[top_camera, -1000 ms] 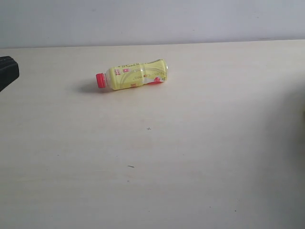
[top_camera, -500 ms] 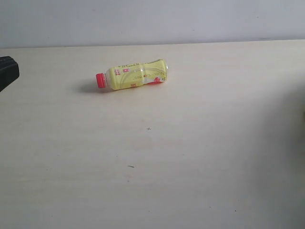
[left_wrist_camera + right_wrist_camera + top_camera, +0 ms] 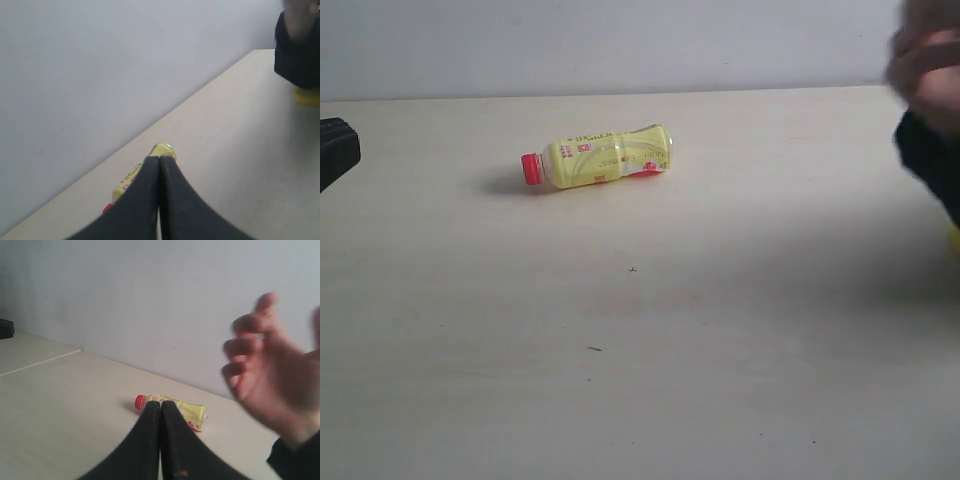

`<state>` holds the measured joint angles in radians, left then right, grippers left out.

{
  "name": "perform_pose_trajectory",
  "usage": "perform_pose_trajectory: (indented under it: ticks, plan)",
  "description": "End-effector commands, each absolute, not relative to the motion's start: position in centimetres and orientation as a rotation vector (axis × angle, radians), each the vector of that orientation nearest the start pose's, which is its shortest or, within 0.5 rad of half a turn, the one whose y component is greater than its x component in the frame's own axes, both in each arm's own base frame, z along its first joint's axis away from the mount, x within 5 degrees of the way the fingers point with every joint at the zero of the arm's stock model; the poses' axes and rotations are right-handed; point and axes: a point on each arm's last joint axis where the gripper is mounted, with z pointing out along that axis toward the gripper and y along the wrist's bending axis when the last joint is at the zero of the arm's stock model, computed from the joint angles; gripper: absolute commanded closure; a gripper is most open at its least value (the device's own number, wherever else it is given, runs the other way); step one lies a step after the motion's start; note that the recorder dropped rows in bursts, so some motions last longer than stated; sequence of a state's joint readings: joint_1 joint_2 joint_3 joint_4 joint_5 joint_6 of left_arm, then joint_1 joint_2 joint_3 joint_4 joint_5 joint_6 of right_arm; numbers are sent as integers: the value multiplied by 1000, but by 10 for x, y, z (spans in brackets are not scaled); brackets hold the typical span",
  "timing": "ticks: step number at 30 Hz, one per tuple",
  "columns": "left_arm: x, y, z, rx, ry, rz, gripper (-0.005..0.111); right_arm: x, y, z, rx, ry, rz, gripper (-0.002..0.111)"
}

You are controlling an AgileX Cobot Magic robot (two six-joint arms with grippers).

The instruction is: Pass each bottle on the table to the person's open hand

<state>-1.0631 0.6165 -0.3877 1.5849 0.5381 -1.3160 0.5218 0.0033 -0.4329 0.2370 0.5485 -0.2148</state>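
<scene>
One of the bottles [image 3: 595, 160], yellow with a red cap, lies on its side on the pale table [image 3: 640, 350], cap pointing left. The person's hand [image 3: 928, 58] is blurred at the far right above the table, with a black sleeve [image 3: 928, 160] below it. In the right wrist view the hand [image 3: 272, 372] is raised with its fingers loosely bent. My left gripper [image 3: 159, 160] is shut and empty, and the bottle [image 3: 163, 149] lies beyond its tips. My right gripper [image 3: 161, 404] is also shut and empty, short of the bottle [image 3: 194, 413].
A black part of the left arm [image 3: 335, 150] shows at the exterior view's left edge. A small yellow thing [image 3: 955, 238] sits at the right edge under the sleeve, and in the left wrist view the same yellow thing [image 3: 306, 96] shows. A pale wall [image 3: 620, 40] runs behind the table.
The person's hand and black sleeve have come into view at the right edge, casting a shadow on the table. The bottle and both arms have not moved.
</scene>
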Motion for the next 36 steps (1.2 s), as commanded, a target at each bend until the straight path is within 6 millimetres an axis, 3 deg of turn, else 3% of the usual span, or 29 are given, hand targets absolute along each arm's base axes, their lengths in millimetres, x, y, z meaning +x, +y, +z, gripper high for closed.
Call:
perform_pose_trajectory:
  ticks: [1,25,30,36]
  plan:
    - [99,-83,293,708,1533,-130,107,8,17,303,-512,1520,496,108]
    - [101,-79,293,702,1523,-63,107,8,17,303,-512,1520,496,108]
    - [116,-76,307,576,1602,119,107,8,17,303,-512,1520,496,108]
    - [139,-107,315,749,1659,339,107,8,17,303,-512,1520,496,108]
